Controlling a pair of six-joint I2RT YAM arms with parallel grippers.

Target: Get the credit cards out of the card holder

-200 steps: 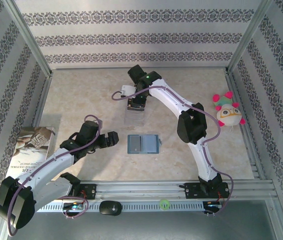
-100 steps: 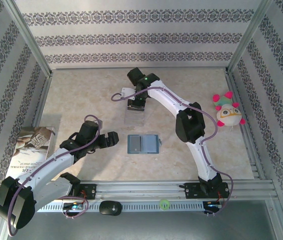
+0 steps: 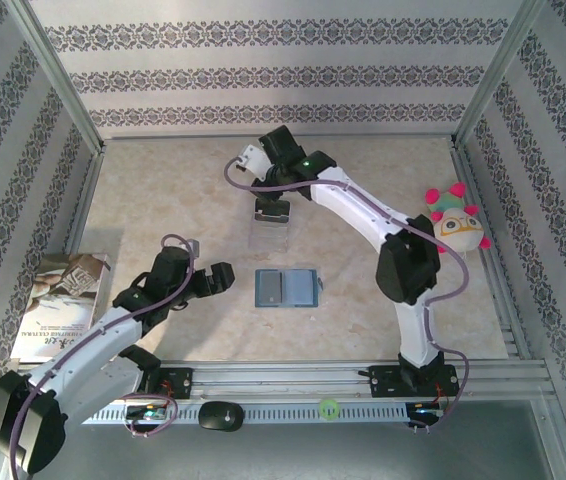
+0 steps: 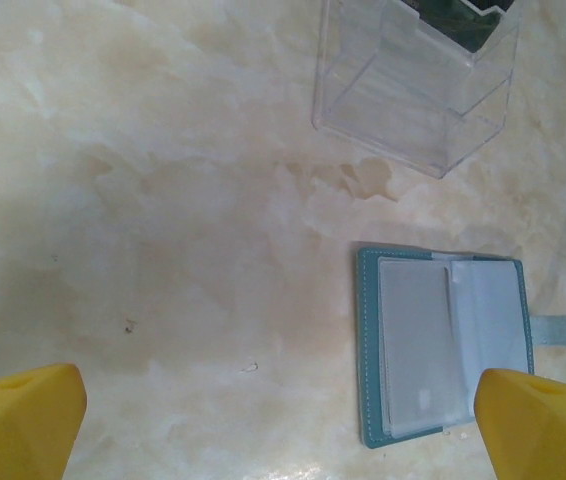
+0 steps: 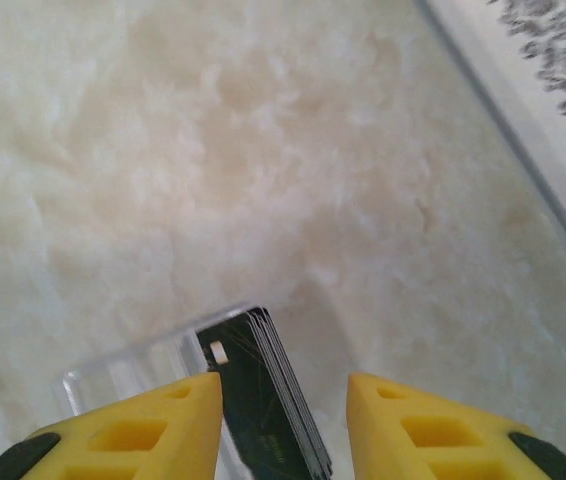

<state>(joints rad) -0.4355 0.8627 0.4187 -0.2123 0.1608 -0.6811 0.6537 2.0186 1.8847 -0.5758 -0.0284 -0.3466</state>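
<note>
A pale marbled table point(image 3: 163, 190) is seen from above, with patterned walls on three sides. At the far left edge lies a printed booklet point(image 3: 63, 300). Just to its right, the left arm reaches in from the near corner. The left gripper point(image 3: 220, 279) hangs low over bare tabletop and points toward the middle. In its wrist view the left gripper point(image 4: 283, 425) is spread wide. Its yellow fingertips point(image 4: 23, 415) sit at opposite bottom corners of that view and nothing lies between them.

Near the gripper, right of its fingers, the card holder point(image 3: 286, 289) lies flat and open at the middle of the table. It is teal-blue with a pale grey-blue inside facing up. In the left wrist view the card holder point(image 4: 443, 345) sits apart from the fingers, its snap tab point(image 4: 563, 328) sticking out on the right side.

Just beyond it stands a clear plastic stand point(image 3: 268, 233), apart from the holder. The right gripper point(image 3: 271, 210) hangs directly over the stand. In its wrist view the right gripper point(image 5: 283, 425) is narrowly parted. A stack of dark cards point(image 5: 263, 400) stands on edge in the stand point(image 5: 128, 375) below the gap. Open space shows between the cards and one finger, and I cannot tell if the other touches them.

Far right, a plush toy point(image 3: 456, 225) rests by the wall.
</note>
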